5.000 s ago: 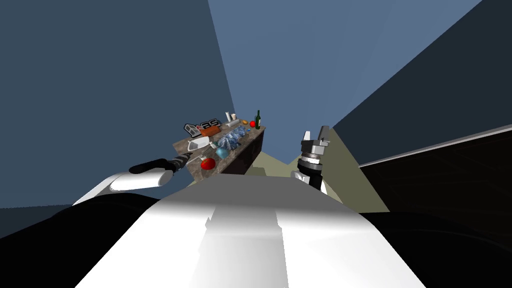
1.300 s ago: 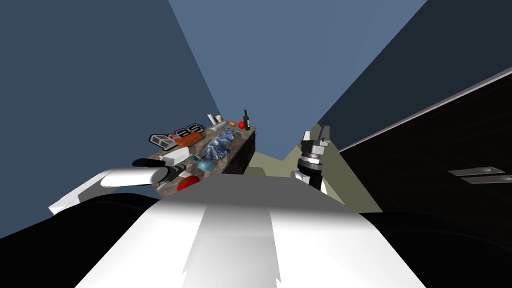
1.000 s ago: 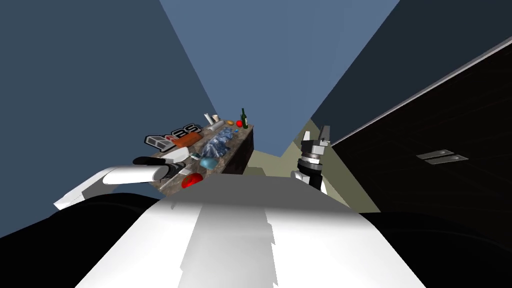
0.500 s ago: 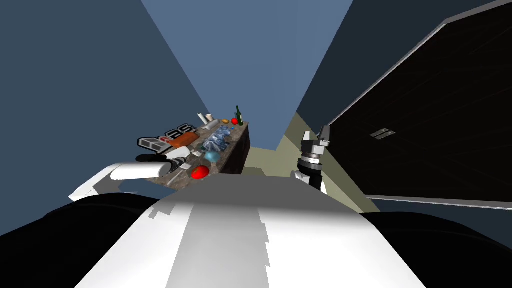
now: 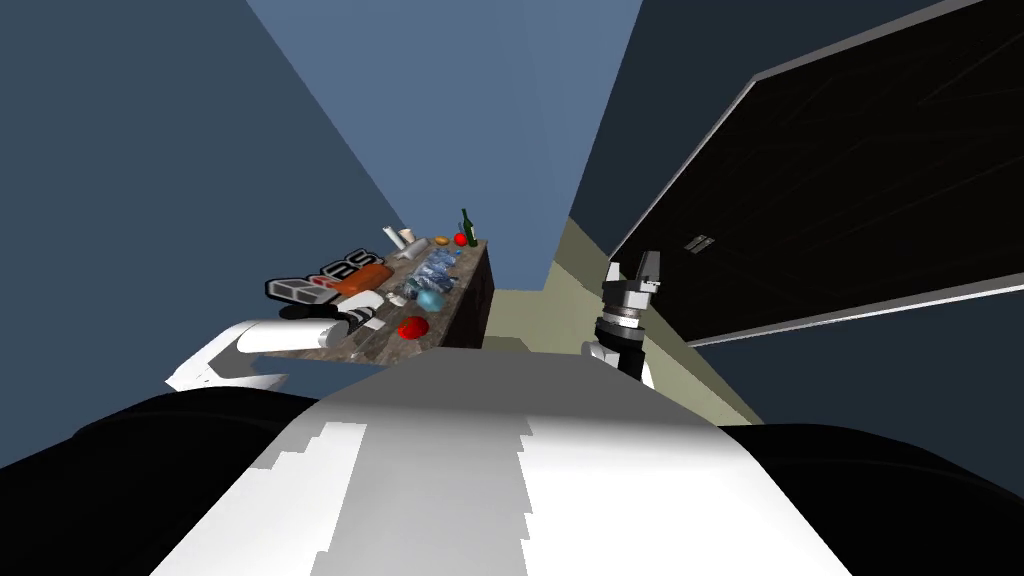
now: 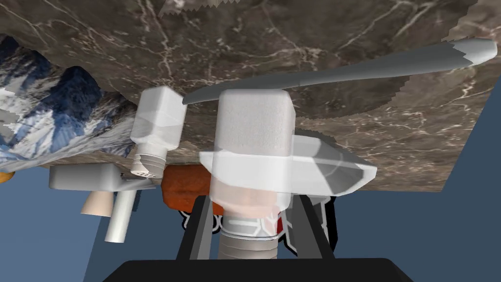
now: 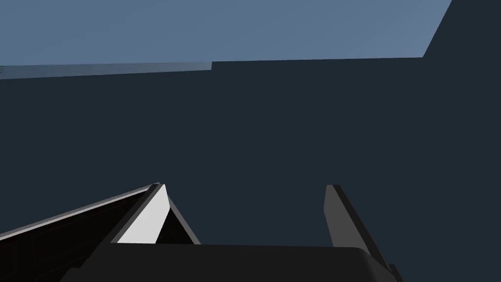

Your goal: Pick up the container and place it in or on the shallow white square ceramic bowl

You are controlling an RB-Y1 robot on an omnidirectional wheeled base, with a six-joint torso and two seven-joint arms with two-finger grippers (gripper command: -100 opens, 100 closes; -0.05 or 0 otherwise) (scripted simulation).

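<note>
The main risk is a bad release. The container, a translucent white bottle-like piece with a threaded neck, sits between the fingers of the left gripper, neck end toward the hand. The fingers pinch its sides low on the body. Seen along the hand, the container overlaps the shallow white bowl, but I cannot tell whether it is inside the rim, resting on it, or held just clear. If the fingers part while it is off-centre, it would likely tip over the bowl's low edge and roll onto the brown marbled counter. A smooth body gripped near one end may also pivot or slip. A smaller bottle lies just left of the hand and a long grey utensil lies just beyond the bowl. A sideways sweep could knock either one.

The left forearm reaches in from the left, roughly level over the near end of the counter, and the left gripper points toward the far end. The right gripper is raised on the right, well apart from the counter, fingers spread and holding nothing.
</note>
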